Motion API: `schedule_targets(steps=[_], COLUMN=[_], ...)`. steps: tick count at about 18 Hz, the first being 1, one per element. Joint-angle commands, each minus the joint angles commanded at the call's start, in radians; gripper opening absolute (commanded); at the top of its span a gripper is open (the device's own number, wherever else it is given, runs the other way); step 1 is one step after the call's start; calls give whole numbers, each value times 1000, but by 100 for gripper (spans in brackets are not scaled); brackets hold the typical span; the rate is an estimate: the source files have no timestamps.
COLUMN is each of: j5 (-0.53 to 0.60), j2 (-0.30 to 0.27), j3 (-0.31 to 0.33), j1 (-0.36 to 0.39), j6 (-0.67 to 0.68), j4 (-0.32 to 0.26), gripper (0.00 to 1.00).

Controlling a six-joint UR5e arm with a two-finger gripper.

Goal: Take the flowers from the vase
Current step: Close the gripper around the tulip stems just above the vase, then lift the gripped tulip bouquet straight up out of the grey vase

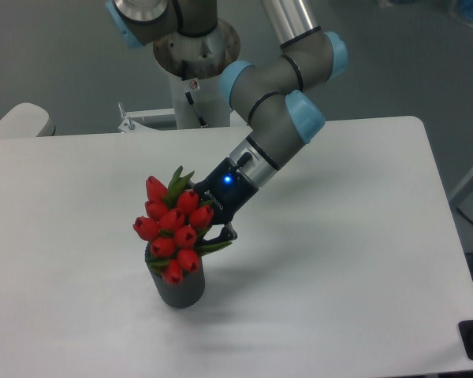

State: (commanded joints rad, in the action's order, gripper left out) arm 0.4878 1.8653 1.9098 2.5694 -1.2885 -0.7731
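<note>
From the fixed camera, the flowers (pixel 173 228) stand in the vase (pixel 180 289) on the tabletop (pixel 355 260), their buds leaning against the near side of the gripper (pixel 211 223). The jaws reach in behind the bunch; whether they are apart or clamped on it I cannot tell. The bunch is probably light, with soft buds that bruise and leaves that slip, so the firmer tied stems just below the jaws seem the better hold. The small vase may tip
</note>
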Motion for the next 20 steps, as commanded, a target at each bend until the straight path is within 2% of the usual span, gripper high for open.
schedule_targets(steps=[3,10,13,20], j5=[-2,-26,-80,-86], j2=[-2,-3,-18,-66], j3=[2,-6,-24,-41], j1=[2,17,40,46], j6=[2,15,67,152], j4=[0,-2,-2,-3], gripper=[32,33,33,33])
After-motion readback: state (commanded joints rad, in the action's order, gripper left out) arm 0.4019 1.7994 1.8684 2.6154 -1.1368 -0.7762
